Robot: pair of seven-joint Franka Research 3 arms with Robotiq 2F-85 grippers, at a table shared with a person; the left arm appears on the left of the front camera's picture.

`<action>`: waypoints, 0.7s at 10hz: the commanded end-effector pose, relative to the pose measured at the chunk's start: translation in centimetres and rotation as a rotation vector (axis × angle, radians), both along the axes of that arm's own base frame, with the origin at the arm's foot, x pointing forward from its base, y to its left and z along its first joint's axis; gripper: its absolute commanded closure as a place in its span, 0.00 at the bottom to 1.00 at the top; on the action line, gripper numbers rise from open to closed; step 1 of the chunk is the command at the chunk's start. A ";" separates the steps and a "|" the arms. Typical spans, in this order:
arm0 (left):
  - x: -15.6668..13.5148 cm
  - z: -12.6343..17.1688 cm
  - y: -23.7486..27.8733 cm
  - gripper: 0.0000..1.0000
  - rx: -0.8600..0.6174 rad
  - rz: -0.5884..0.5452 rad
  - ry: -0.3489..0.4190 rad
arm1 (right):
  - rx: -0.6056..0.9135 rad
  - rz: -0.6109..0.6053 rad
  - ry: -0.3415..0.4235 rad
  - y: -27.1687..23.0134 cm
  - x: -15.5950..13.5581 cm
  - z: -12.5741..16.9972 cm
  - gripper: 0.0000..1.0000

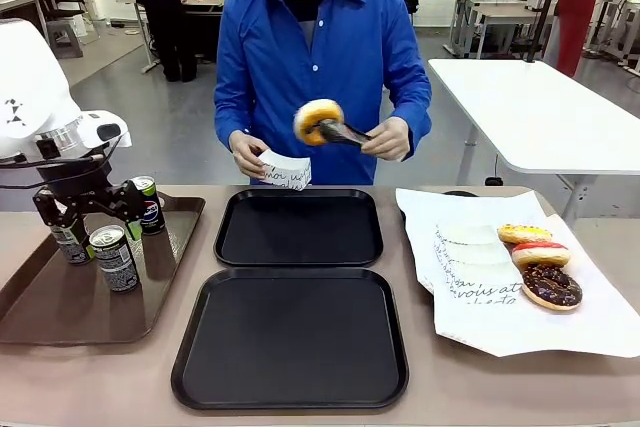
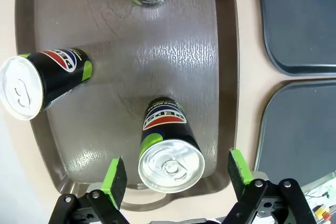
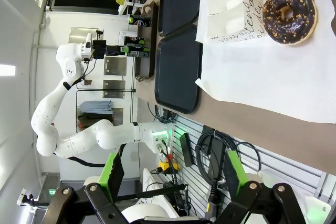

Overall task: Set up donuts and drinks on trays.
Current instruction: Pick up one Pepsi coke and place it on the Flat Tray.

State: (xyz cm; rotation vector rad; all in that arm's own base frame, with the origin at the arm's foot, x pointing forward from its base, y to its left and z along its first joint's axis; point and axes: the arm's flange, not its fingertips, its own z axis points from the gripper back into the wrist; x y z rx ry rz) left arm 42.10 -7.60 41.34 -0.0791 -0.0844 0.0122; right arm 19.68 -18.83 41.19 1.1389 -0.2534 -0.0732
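Three cans (image 2: pixel 170 150) crowd the brown tray (image 2: pixel 157 61), apparently upright.

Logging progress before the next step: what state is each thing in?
left gripper: open, over a can.
right gripper: open, empty.
cans: upright, sealed, on brown tray.
black trays: both empty.
yellow donut: held in person's tongs.
paper sleeve: in person's hand.
other donuts: unsleeved, on white paper.

We log a long brown tray (image 1: pixel 50 312) at the tabletop's (image 1: pixel 100 377) left edge and a big white paper sheet (image 1: pixel 560 332) with black script at its right edge. Person in blue shirt (image 1: pixel 320 57) at the far edge, black tongs (image 1: pixel 345 133) raised. White table (image 1: pixel 540 107) behind.
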 end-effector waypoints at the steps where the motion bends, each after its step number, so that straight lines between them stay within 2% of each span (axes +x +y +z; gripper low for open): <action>1: 0.6 -1.6 -0.8 0.00 0.032 0.038 -0.020 | 0.023 -0.001 -0.023 0.1 0.3 0.1 0.00; 7: 1.0 -4.3 -1.2 0.00 0.103 0.041 0.010 | 0.023 -0.001 -0.023 0.1 0.3 0.1 0.00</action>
